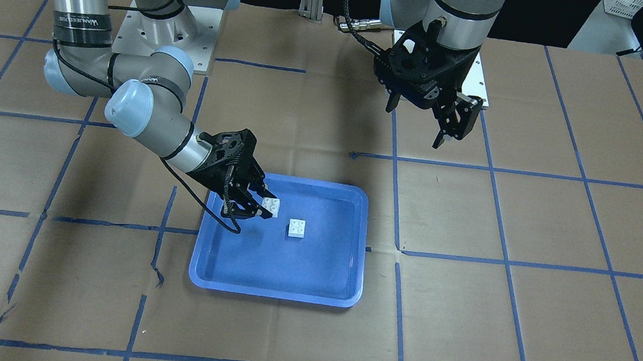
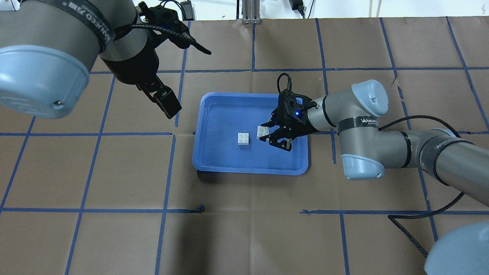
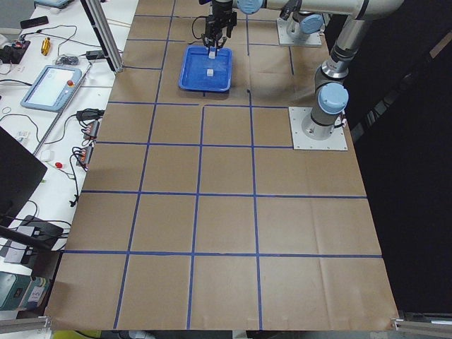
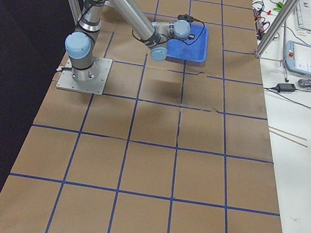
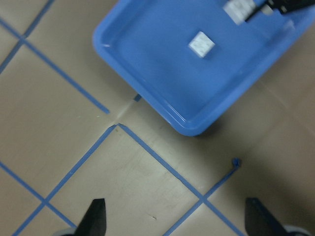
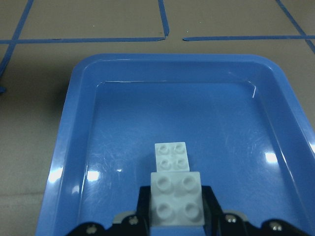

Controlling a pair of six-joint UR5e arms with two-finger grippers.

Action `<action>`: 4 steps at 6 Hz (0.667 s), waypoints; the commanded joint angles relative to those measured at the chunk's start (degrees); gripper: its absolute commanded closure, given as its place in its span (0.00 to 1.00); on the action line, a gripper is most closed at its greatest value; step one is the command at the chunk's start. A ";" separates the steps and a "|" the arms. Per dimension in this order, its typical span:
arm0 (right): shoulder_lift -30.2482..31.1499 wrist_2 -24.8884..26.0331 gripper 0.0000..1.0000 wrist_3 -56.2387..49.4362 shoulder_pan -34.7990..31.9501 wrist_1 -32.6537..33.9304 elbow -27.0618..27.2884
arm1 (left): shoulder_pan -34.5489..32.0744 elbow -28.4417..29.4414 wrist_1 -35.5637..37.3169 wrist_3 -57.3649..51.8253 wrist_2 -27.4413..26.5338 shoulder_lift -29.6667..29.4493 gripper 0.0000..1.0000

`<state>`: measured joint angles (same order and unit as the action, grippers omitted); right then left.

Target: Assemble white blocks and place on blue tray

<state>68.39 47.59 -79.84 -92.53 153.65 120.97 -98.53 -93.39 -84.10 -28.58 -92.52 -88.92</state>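
Bands (image 2: 365, 121): "WANJEED" printed;
Table (image 1: 520, 317): brown paper, blue-taped;
Right gripper (image 1: 263, 204): clamped on white block (image 6: 176, 199);
Left gripper (image 1: 414, 126): spread apart.

Overhead and front cameras oppose, sharing the blue tray (image 1: 289, 269).

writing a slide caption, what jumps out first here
The right tool grips a white block over the blue tray, close to a second white block lying in it. The left tool hangs open and empty beyond the tray.
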 commanded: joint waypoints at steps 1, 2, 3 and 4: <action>-3.51 0.13 0.86 -0.57 -0.37 5.13 0.06 | 0.18 0.31 1.05 17.17 -0.47 0.49 0.01; -5.96 0.13 0.86 -0.58 -0.37 8.56 -0.21 | 0.01 0.58 1.13 22.38 -0.29 0.67 0.01; -6.68 0.22 0.86 -0.58 -0.37 8.86 -0.56 | 0.18 0.49 1.22 22.87 -0.29 0.76 0.01; -6.95 0.22 0.86 -0.49 -0.37 8.86 -0.39 | 0.27 -0.12 5.49 22.09 -0.47 0.76 0.01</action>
<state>61.97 47.79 -80.39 -92.90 162.16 120.57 -98.35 -93.11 -81.42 -6.58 -92.88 -88.19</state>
